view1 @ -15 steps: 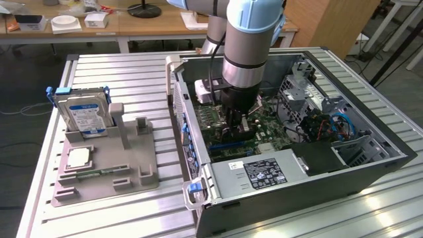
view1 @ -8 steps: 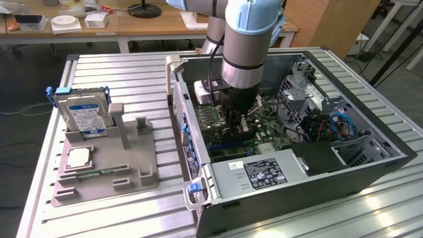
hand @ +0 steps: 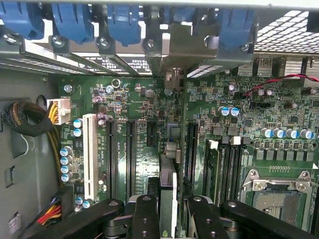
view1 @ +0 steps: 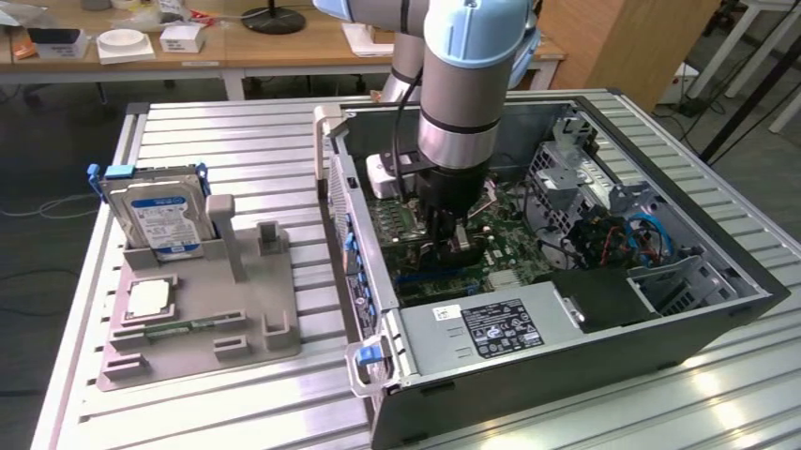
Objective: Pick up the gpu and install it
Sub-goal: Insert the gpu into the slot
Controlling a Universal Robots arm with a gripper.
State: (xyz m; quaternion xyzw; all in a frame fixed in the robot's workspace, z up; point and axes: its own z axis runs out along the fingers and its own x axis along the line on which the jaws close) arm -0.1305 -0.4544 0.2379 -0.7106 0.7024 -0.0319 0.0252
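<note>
The slatted tabletop [view1: 225, 412] carried an open computer case [view1: 701, 319] lying on its side across the middle and right of the exterior view. A grey parts holder [view1: 250, 309] sat well apart at the left, with a hard drive [view1: 157, 216] standing in it. The robot arm [view1: 470, 84] came straight down from the top centre into the case, over the green motherboard [hand: 144, 104].

The gripper [view1: 453, 239] stood about a third open, its black fingers [hand: 144, 214] pinched on the gpu [hand: 168, 189]. The card hung edge-on between them, directly under the gripper rather than off to one side. Its long axis ran parallel to the black expansion slots [hand: 130, 149] flanking it, and pointed at the rear bracket openings with their blue latches [hand: 124, 20]. It sat low over the board, between two of those slots. The card hid whatever lay beneath it, so I couldn't tell whether its edge had met a slot.
</note>
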